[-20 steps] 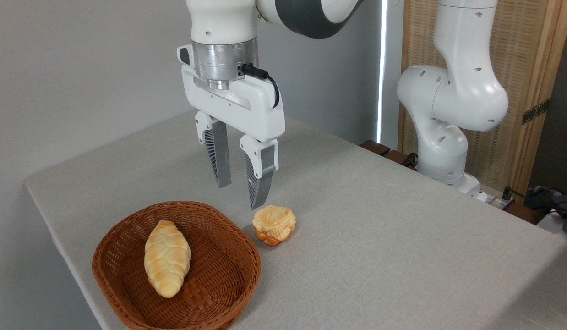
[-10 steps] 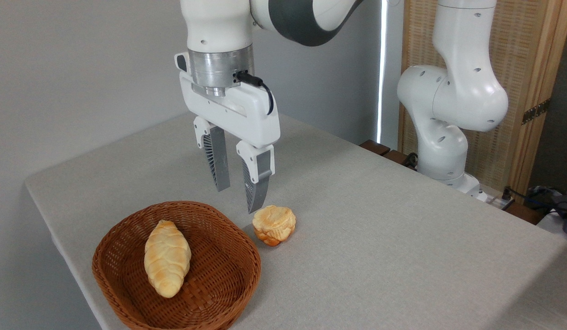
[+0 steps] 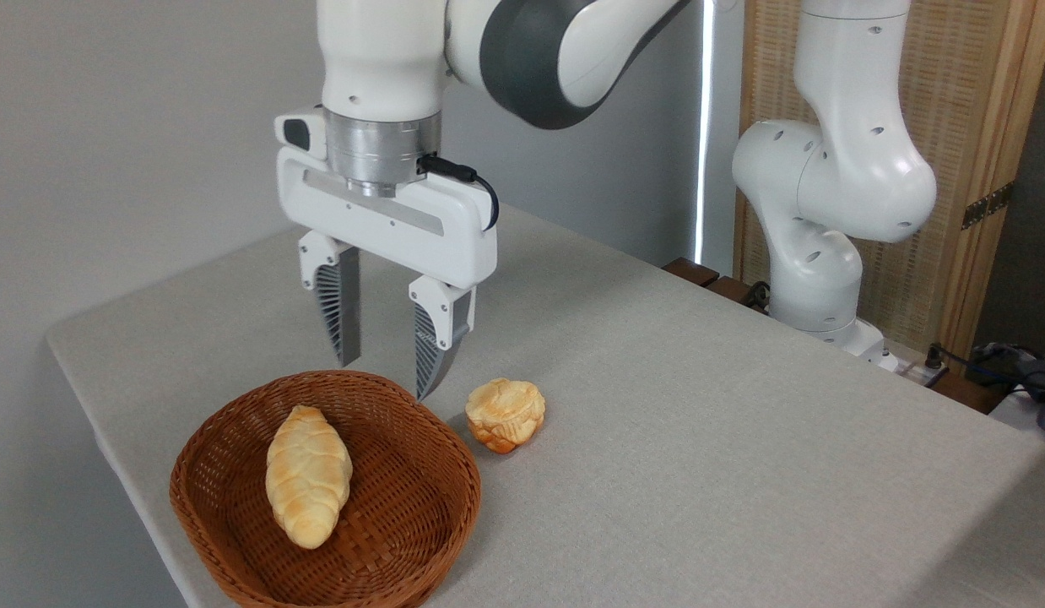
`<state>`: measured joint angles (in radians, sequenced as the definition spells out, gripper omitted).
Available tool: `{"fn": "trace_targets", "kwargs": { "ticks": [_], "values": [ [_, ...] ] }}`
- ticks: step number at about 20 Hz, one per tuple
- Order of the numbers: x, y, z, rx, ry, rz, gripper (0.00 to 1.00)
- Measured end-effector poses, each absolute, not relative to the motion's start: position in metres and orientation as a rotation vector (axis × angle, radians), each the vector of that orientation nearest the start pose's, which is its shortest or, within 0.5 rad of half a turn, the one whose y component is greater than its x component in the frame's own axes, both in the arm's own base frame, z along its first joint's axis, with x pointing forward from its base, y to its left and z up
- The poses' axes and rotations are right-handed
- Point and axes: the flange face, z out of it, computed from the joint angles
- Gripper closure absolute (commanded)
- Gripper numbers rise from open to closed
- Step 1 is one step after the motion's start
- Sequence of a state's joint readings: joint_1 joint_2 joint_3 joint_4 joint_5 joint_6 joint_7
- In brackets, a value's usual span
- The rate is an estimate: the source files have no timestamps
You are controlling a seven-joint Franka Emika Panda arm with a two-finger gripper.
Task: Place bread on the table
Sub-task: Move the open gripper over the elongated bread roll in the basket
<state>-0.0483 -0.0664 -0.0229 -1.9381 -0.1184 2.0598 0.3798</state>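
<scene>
The bread (image 3: 308, 475), a pale-golden braided loaf, lies lengthwise inside a brown wicker basket (image 3: 421, 523) at the front left of the grey table (image 3: 700, 439). My gripper (image 3: 384, 378) hangs open above the basket's far rim, fingers pointing down, with nothing between them. It is up and to the right of the bread, not touching it.
A small round browned bun (image 3: 506, 413) sits on the table just right of the basket. The arm's white base (image 3: 814, 270) stands at the back right. The table's left edge runs close to the basket.
The gripper has moved left, from above the bun to above the basket's far rim, turned about its vertical axis, and its fingers have stayed wide open. Bread and bun have not moved.
</scene>
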Motion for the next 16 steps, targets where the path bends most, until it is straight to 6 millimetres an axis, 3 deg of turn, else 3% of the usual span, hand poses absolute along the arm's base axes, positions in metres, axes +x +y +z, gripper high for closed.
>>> {"fn": "trace_targets", "kwargs": {
  "ticks": [11, 16],
  "values": [
    [0.586, -0.075, 0.498, -3.250, -0.118, -0.428, 0.00],
    [0.593, -0.091, 0.479, -3.263, -0.282, -0.419, 0.00]
  ]
}}
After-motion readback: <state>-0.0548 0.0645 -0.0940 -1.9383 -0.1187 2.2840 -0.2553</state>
